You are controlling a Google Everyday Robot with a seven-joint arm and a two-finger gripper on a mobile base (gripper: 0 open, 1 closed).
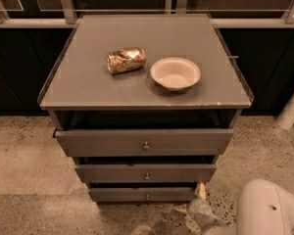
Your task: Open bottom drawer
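The hand (197, 203) is seen low at the bottom edge of the view, by the floor, with the white arm casing (269, 210) to its right. It is spread fully open.

The bottom drawer (137, 194) lies just to the left of the hand, its right end very near the hand's tip, and its knob (147, 197) sits further left.

The main risk is judged to be a missed grasp. The knob is tiny and well off to the side of the hand, so a sideways move with poor aim could end on the flat front. The middle drawer (146, 173) directly above could also be caught by mistake, since its knob sits in line. A pull taken off-centre could skew the drawer. A hard tug might shake the bench (88, 89) above, where a bowl (175, 73) and a crumpled can (126, 60) rest.

The drawer is seen as a thin, flat grey front, the narrowest of three, with a dark gap along its top edge.
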